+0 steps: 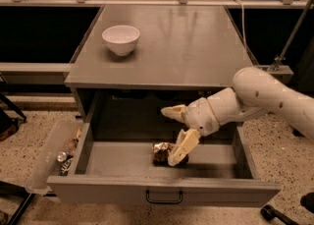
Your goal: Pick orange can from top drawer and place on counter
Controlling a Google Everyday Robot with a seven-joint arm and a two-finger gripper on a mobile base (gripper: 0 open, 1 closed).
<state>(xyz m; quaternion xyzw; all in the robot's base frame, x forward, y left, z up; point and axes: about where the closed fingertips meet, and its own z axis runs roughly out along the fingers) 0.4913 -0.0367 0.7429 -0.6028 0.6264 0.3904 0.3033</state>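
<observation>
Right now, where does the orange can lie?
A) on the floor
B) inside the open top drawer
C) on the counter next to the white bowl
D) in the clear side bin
B: the orange can lies on the bottom of the open top drawer, and the open gripper is right beside it; the counter carries the white bowl.

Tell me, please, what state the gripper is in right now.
Gripper: open, holding nothing, reaching into the top drawer at the orange can.
</observation>
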